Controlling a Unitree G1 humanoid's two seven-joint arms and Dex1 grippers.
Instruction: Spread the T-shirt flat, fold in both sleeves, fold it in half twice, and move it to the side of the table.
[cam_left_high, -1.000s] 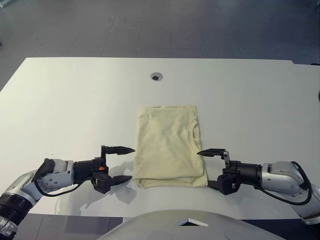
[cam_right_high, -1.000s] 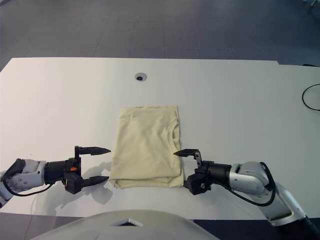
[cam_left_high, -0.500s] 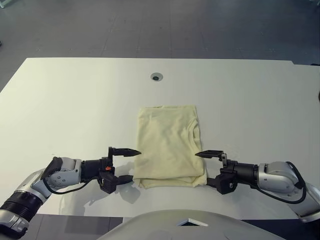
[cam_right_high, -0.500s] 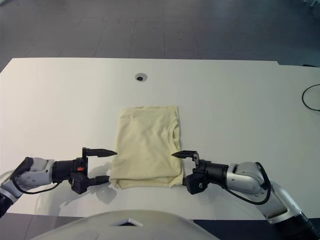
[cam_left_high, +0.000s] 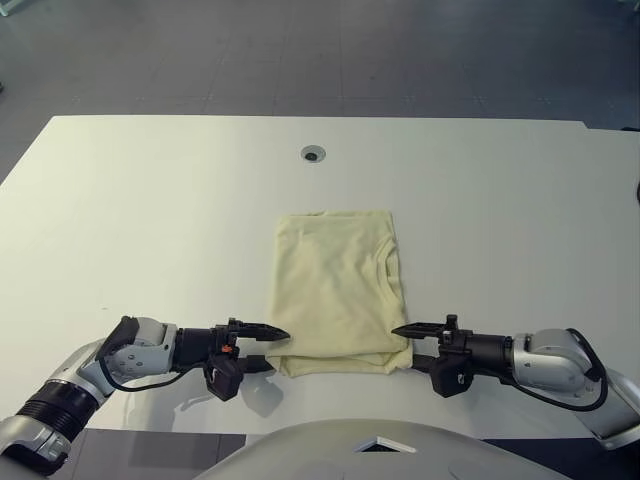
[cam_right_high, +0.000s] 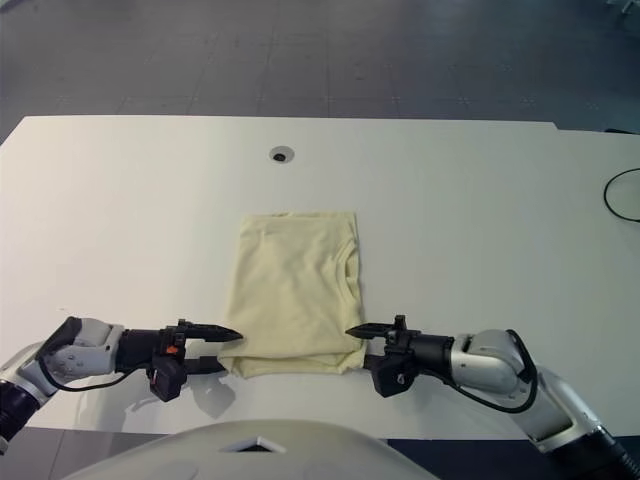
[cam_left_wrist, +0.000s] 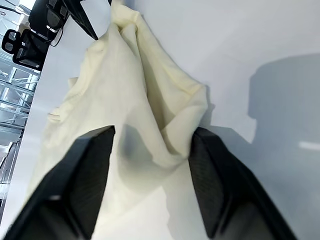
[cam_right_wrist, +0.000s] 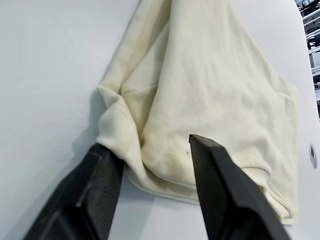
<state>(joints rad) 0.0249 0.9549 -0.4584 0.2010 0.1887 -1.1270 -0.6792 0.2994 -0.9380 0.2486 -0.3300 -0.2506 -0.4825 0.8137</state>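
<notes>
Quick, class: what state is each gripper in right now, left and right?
Left gripper: open, straddling the near left corner of the T-shirt.
Right gripper: open, straddling its near right corner.

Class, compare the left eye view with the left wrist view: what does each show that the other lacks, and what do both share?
Left eye view: the whole table with its cable hole, the folded T-shirt's full outline and collar. Left wrist view: the stacked layers of its near corner, between the open fingers of the left gripper. Both: the T-shirt, the left gripper at its near left corner, the right gripper at the near right one.
</notes>
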